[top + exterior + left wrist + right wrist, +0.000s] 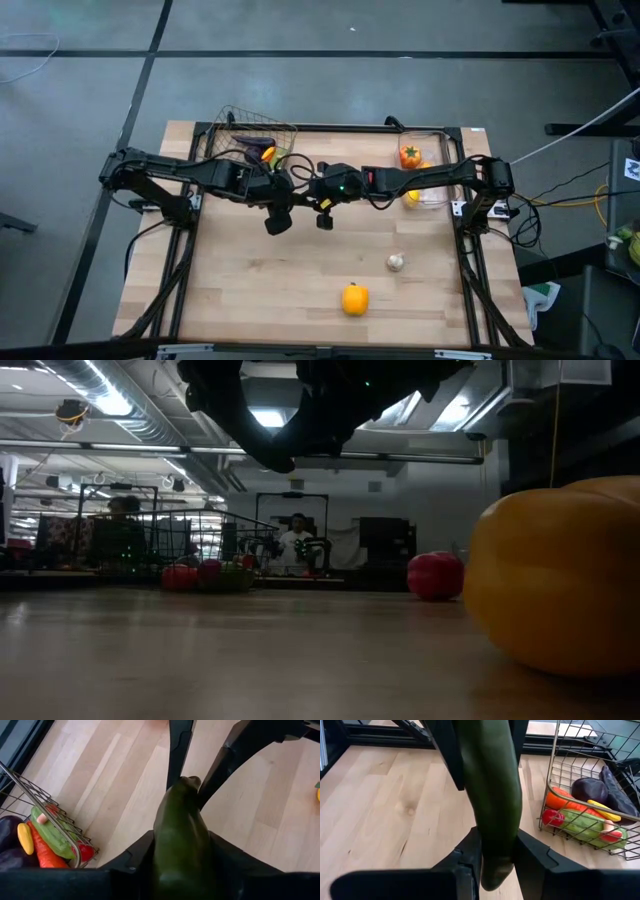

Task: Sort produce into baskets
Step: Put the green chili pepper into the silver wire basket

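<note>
A dark green cucumber [182, 830] hangs in the air over the table's middle, between my two grippers, which face each other. My left gripper [182, 850] is shut on one half of it, and my right gripper [497, 850] is shut on the other half. In the high view both grippers [300, 192] meet near the wire basket [255, 128] at the far left. That basket holds purple, orange, yellow, green and red produce [585, 815]. The clear bin [432, 165] at the far right holds a red-orange piece [409, 155] and a yellow one. My left gripper pinches the cucumber's sides [175, 845] between its two fingers, which lie along it. The cucumber runs on past the fingers to its far end [190, 782], clear of the table. My right gripper pinches the cucumber near its other end [495, 857], one finger on each side. The fingers lie along it, and the rounded tip [492, 880] reaches back between them. The cucumber is lifted clear of the table.
A white garlic bulb [396, 262] and an orange pepper [354, 298] lie on the bare wood toward the near edge. The pepper [560, 580] fills the low view's right side. The table's near left part is open wood.
</note>
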Controlling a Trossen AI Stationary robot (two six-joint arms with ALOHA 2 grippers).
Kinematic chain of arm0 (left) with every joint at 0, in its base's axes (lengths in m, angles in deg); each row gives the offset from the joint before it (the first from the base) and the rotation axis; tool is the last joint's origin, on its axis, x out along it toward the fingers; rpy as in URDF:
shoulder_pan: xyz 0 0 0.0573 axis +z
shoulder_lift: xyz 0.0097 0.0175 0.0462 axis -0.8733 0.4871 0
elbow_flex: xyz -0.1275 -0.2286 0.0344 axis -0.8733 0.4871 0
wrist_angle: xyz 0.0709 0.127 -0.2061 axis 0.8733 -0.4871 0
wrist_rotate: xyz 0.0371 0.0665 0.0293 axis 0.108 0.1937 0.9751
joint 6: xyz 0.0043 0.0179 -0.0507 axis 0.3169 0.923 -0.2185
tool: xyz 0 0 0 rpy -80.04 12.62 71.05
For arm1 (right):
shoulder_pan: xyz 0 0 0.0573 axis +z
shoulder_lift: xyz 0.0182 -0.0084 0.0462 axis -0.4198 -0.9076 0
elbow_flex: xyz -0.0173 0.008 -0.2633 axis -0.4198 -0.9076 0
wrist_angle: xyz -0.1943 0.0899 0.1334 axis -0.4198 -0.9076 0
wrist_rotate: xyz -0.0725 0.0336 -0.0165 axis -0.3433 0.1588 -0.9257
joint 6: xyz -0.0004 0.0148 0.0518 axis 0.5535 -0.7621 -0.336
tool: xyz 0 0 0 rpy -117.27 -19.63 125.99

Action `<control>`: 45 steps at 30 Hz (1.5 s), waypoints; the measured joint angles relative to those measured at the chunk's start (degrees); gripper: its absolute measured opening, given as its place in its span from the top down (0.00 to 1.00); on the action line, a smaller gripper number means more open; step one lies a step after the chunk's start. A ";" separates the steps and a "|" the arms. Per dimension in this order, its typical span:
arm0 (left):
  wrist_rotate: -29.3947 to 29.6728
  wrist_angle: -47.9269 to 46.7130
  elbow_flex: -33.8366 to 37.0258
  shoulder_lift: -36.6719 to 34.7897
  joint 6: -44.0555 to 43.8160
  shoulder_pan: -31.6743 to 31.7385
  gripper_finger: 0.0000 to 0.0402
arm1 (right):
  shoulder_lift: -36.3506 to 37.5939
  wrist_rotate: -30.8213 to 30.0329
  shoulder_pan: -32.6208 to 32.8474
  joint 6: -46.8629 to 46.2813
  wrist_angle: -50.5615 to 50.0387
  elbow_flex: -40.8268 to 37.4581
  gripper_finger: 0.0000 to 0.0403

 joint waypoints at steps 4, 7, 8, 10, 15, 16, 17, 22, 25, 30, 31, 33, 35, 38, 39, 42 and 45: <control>-0.01 0.02 0.00 0.00 0.00 0.00 0.67 | 0.00 0.02 0.02 0.00 0.02 0.00 0.78; 0.08 0.05 0.00 0.00 0.88 0.00 0.63 | 0.00 0.11 0.02 -0.08 0.07 0.00 0.75; 0.14 0.05 0.00 0.00 1.17 0.00 0.62 | 0.00 0.09 0.02 -0.39 0.07 0.00 0.73; 0.37 0.03 0.00 0.00 1.29 0.23 0.61 | 0.00 0.09 0.02 -1.29 0.15 0.00 0.68; 1.07 0.14 0.00 0.00 1.99 1.94 0.63 | 0.00 -2.55 0.04 -1.44 -0.18 0.00 0.52; 1.21 0.12 0.00 0.00 2.84 2.36 0.64 | 0.00 -2.90 0.03 -1.44 -0.33 0.00 0.49; 1.33 0.12 0.00 0.00 3.48 2.89 0.64 | 0.00 -3.09 0.02 -1.42 -0.46 0.00 0.47; 0.68 0.26 0.00 0.00 8.35 6.41 0.62 | 0.00 -3.99 -0.09 -1.32 -2.06 0.15 0.39; -0.04 0.25 0.02 0.02 11.41 8.87 0.62 | 0.00 -4.96 -0.13 -1.22 -4.31 0.24 0.38; 5.59 -0.66 0.02 -0.04 14.63 13.53 0.63 | -0.21 -9.63 0.32 -1.50 -10.87 -0.11 0.37; 5.39 -0.86 0.02 -0.04 15.20 14.28 0.63 | -0.16 -10.63 0.39 -1.46 -12.16 -0.11 0.37; 3.76 -0.99 0.02 -0.04 16.47 15.46 0.62 | 0.02 -13.71 -0.23 -1.47 -13.92 0.03 0.37; 3.62 -1.37 0.02 -0.04 17.84 17.39 0.62 | 0.00 -16.06 -0.63 -1.55 -16.79 0.05 0.37; 6.54 -1.80 0.02 -0.04 19.35 20.64 0.62 | 0.00 -16.06 -0.61 -1.48 -20.10 0.00 0.37; 7.19 -2.09 0.02 -0.04 19.44 21.76 0.62 | 0.00 -15.42 -0.56 -1.48 -21.52 0.00 0.37; 8.62 -2.20 0.02 -0.04 19.52 25.68 0.62 | 0.00 -12.18 -0.52 -1.44 -25.13 0.00 0.37; 9.29 -2.18 0.02 -0.04 19.50 29.84 0.62 | 0.00 -7.81 -0.68 -1.47 -27.51 0.00 0.37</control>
